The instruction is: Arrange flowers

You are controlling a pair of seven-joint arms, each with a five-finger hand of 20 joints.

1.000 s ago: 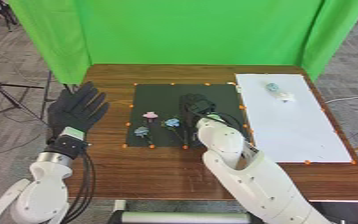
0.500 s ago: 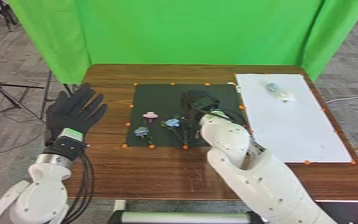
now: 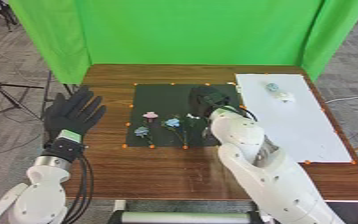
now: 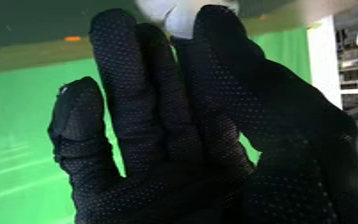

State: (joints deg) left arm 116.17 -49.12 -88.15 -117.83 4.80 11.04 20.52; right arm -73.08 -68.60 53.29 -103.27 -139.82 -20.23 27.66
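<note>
Head view: 2 blue flowers [image 3: 173, 123] lie on the dark mat [image 3: 158, 95]'s near half, a pink flower [image 3: 151, 115] slightly farther. Left, the left hand [image 3: 69, 116] spreads its fingers. Over the mat's right side, the right hand [image 3: 211, 96] pinches a white flower [image 4: 184, 21]. Far right, a white sheet [image 3: 295, 130] bears 2 pale flowers [image 3: 284, 96].

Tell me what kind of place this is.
Probably a robotics lab or test room: a green backdrop hangs behind the brown wooden table, a black tripod stands to the left, and orange markers edge the dark mat.
</note>
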